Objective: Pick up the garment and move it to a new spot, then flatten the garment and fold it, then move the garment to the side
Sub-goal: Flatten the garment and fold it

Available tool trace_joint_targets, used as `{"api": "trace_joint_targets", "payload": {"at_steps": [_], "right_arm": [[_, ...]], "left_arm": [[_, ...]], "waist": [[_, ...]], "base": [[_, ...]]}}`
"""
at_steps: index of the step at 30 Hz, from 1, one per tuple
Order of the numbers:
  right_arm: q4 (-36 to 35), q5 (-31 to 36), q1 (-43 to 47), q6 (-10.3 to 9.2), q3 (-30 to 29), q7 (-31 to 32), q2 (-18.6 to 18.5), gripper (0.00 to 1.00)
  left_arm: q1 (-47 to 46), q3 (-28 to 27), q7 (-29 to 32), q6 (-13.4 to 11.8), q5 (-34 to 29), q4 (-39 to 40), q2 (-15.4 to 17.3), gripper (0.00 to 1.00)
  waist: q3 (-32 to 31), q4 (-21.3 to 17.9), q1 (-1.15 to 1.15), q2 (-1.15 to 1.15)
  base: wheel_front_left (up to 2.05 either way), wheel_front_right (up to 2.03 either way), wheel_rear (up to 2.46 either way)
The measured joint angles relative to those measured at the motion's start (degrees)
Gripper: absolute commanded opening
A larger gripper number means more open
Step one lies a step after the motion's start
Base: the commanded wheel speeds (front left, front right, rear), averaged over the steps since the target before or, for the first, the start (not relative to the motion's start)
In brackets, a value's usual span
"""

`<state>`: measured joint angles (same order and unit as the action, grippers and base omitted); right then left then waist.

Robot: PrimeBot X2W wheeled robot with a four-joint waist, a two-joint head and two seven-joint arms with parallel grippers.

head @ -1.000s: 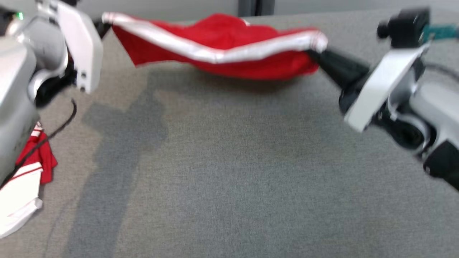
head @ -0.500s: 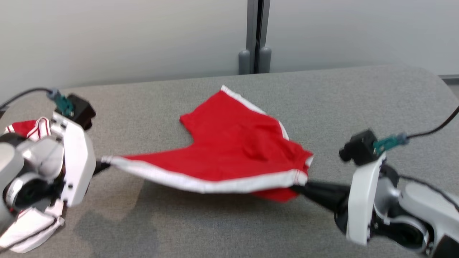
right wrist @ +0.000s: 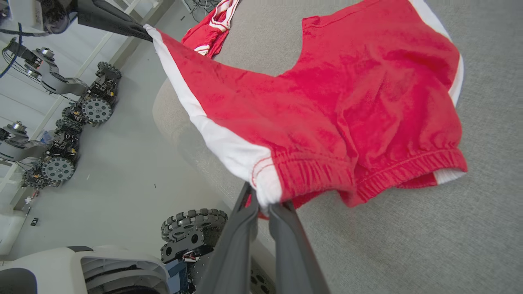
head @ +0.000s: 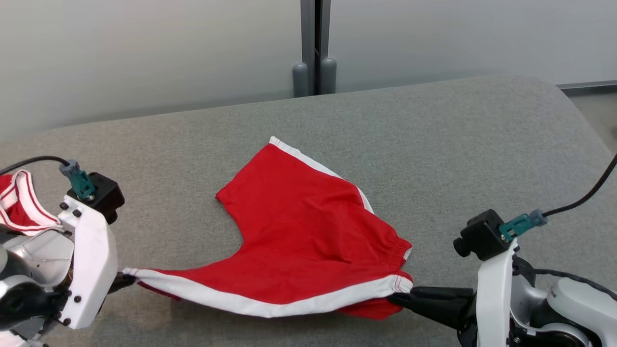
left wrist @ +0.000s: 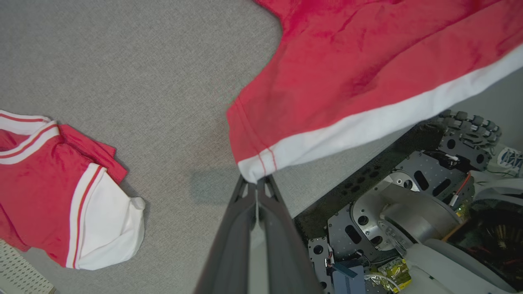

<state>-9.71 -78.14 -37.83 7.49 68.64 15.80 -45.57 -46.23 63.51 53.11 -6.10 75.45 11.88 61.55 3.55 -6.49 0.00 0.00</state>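
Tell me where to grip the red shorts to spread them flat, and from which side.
Grip the two ends of the white side stripe: the leg hem corner and the waistband corner. That edge is long and straight, so pulling its ends apart should tauten the red shorts. Come in low from the near edge of the table; the left gripper and right gripper hold it so.

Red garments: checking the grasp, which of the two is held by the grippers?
The red shorts, stretched by their white-striped edge between the left gripper and right gripper; the other garment lies crumpled, untouched.
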Motion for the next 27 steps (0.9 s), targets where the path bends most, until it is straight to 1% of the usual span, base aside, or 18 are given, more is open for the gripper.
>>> {"api": "trace_joint_targets", "payload": {"at_steps": [5, 10, 15, 18, 20, 24, 25, 27], "right_arm": [[1.6, -0.3, 0.0, 0.00, -3.6, 0.1, 2.3, 0.00], [3.2, -0.7, 0.1, 0.00, -7.2, -1.5, 5.5, 0.00], [4.6, -0.9, 1.2, 0.00, -10.0, -3.9, 8.8, 0.00], [5.2, -0.9, 1.8, 0.00, -12.0, -5.5, 9.9, 0.00], [5.4, -0.8, 2.3, 0.00, -13.2, -6.5, 10.4, 0.00], [5.3, -0.3, 2.8, 0.00, -15.3, -8.2, 11.7, 0.00], [5.3, -0.3, 2.8, 0.00, -15.3, -8.2, 11.7, 0.00], [5.5, -0.2, 3.2, 0.00, -16.5, -9.2, 12.7, 0.00]], "left_arm": [[-3.6, -1.8, 2.6, -0.5, 1.6, -2.8, -1.2, 0.00], [-9.2, -3.6, 6.0, 0.1, 1.6, -7.0, -2.0, 0.00], [-15.7, -4.5, 9.1, 1.0, -0.3, -12.4, -5.7, 0.00], [-19.0, -4.7, 10.3, 1.1, -1.4, -16.0, -8.7, 0.00], [-20.9, -4.4, 11.1, 1.6, -2.3, -18.5, -10.5, 0.00], [-24.5, -3.6, 12.3, 2.7, -5.1, -23.1, -12.6, 0.00], [-24.5, -3.6, 12.3, 2.7, -5.1, -23.1, -12.6, 0.00], [-26.4, -3.7, 12.4, 3.1, -5.7, -25.2, -13.9, 0.00]], "waist": [[2.6, -1.8, 0.00, 0.00], [6.1, -4.2, 0.00, 0.00], [10.1, -6.7, 0.00, 0.00], [12.4, -8.2, 0.00, 0.00], [13.7, -9.4, 0.00, 0.00], [15.8, -11.9, 0.00, 0.00], [15.8, -11.9, 0.00, 0.00], [16.8, -13.1, 0.00, 0.00]], "base": [[0.00, 0.00, 0.00], [0.00, 0.00, 0.00], [0.00, 0.00, 0.00], [0.00, 0.00, 0.00], [0.00, 0.00, 0.00], [0.00, 0.00, 0.00], [0.00, 0.00, 0.00], [0.00, 0.00, 0.00]]}}
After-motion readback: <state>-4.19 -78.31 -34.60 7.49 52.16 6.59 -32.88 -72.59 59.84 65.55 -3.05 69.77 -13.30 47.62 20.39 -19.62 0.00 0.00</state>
